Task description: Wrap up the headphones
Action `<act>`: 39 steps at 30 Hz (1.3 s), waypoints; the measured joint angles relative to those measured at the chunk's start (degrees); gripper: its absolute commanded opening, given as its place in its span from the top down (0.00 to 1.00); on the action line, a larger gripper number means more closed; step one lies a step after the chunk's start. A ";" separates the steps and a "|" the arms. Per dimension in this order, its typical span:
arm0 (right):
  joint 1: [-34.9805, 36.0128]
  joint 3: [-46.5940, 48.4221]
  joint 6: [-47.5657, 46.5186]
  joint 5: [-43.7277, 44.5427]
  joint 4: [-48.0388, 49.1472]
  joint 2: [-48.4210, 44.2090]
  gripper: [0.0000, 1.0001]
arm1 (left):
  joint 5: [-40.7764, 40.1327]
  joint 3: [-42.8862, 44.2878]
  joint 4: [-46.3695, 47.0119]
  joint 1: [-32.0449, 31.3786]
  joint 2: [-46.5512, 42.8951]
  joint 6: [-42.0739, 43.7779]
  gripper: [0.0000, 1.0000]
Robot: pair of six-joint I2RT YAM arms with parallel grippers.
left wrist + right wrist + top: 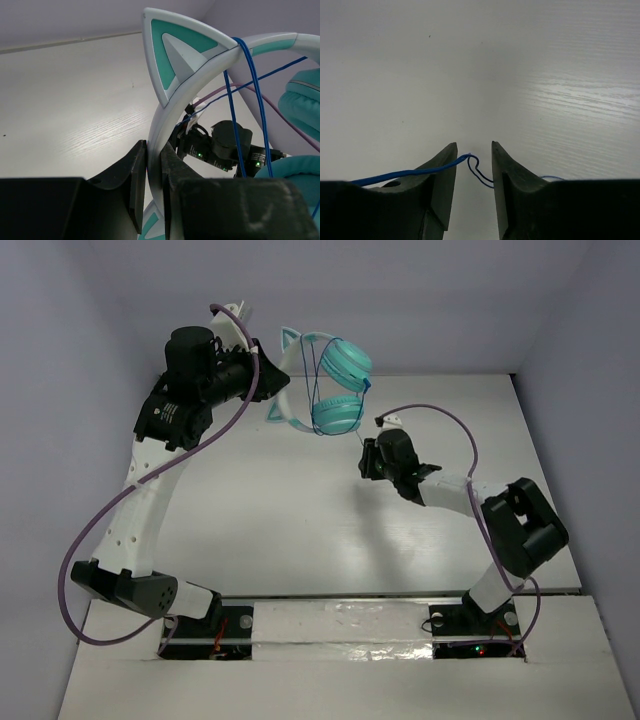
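The headphones (337, 412) hang above the back of the table, with two teal ear cups, a pale headband (165, 120) and two cat ears (175, 55) on it. My left gripper (155, 150) is shut on the headband and holds it up edge-on. Several turns of thin blue cord (255, 85) cross the band beside the ear cups. The cord (410, 173) runs on down to my right gripper (473, 146), below and right of the cups. It lies over the left finger and loops through the gap; the jaws stand apart, not pinching it.
The white table (300, 510) has pale walls at the back and sides. Purple arm cables (110, 510) (450, 420) loop beside the left arm and over the right arm. A raised ledge (330, 612) with both arm bases runs along the near edge.
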 measured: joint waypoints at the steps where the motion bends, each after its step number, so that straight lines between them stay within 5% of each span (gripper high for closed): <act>1: 0.00 0.00 -0.22 -0.24 0.48 0.50 0.67 | 0.00 0.00 0.00 0.00 0.00 0.00 1.00; 6: 0.00 0.11 -0.13 -1.79 2.89 2.12 0.73 | -0.07 0.00 -0.02 0.00 0.00 0.00 1.00; 10: 0.00 -0.48 0.57 -4.28 5.25 2.40 1.00 | -0.09 0.00 0.02 0.00 0.00 -0.02 1.00; 22: 1.09 -12.41 9.55 -14.86 10.58 -5.73 1.00 | -10.97 3.43 0.98 0.00 4.22 0.13 1.00; 32: 16.59 -13.33 12.15 -13.64 6.43 -11.26 1.00 | -19.47 2.62 4.76 0.11 12.04 -1.95 1.00; 39: 20.81 -10.69 11.93 -11.23 -1.46 -14.16 1.00 | -25.70 -4.42 9.68 0.00 12.07 -3.30 1.00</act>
